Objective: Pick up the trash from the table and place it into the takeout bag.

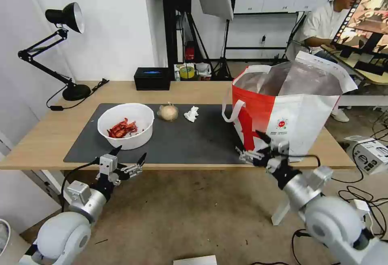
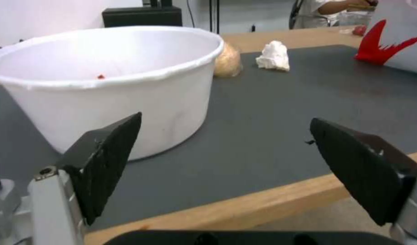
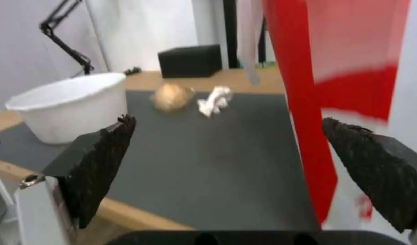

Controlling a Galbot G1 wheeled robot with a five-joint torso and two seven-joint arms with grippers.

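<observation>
While both tools hover at near edge of light-wood table (image 1: 48, 139), left tool (image 1: 129, 156) gapes before white round bowl (image 1: 126, 125); right tool (image 1: 258, 145) gapes beside red-and-white takeout bag (image 1: 291, 115).

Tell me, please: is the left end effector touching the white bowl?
Apart. In the left wrist view, the left end effector is open at the table's near edge, and dark mat shows between its fingers and the white bowl.
</observation>
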